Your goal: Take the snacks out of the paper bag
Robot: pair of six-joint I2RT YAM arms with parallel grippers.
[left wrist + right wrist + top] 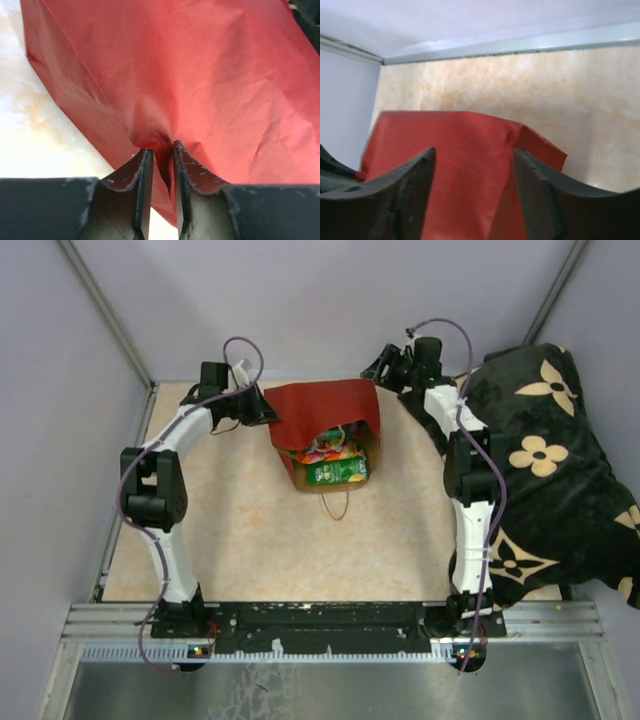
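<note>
Beige marbled table (250, 540) under paper bag (320, 405) and black flowered pillow (550, 460)

Snacks (335, 458) in paper bag (322, 405), pillow (555, 475) right

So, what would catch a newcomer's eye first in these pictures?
The red paper bag lies on its side mid-table, colourful snacks showing in its mouth. The left pincer pinches a fold of its red paper, while the right pincer stands open near it. A black flowered pillow sits at the right.
</note>
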